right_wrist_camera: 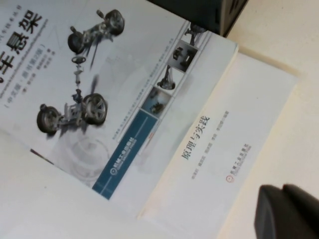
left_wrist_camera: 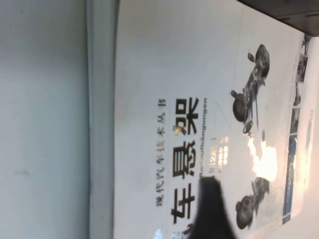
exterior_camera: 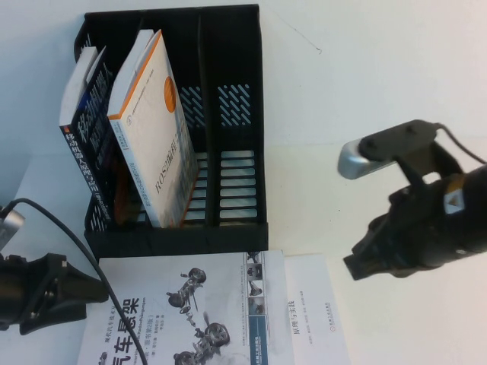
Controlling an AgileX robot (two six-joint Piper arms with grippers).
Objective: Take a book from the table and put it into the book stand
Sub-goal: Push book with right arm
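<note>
The book (exterior_camera: 190, 319), white with a black Chinese title and grey suspension pictures, lies flat on the table (exterior_camera: 380, 76) just in front of the book stand (exterior_camera: 175, 237). It also fills the left wrist view (left_wrist_camera: 169, 74) and shows in the right wrist view (right_wrist_camera: 99, 59). My left gripper (exterior_camera: 95, 291) is low at the book's left edge, shut and empty, its dark tip over the cover (left_wrist_camera: 209, 211). My right gripper (exterior_camera: 365, 262) hovers to the right of the book, shut and empty (right_wrist_camera: 289, 214). The stand's right compartment is empty.
A second white book (exterior_camera: 316, 312) lies under the first and sticks out to the right (right_wrist_camera: 224, 134). In the stand's left part lean a cream book with an orange edge (exterior_camera: 152, 129) and a dark-covered book (exterior_camera: 87, 129). Bare table lies right of the stand.
</note>
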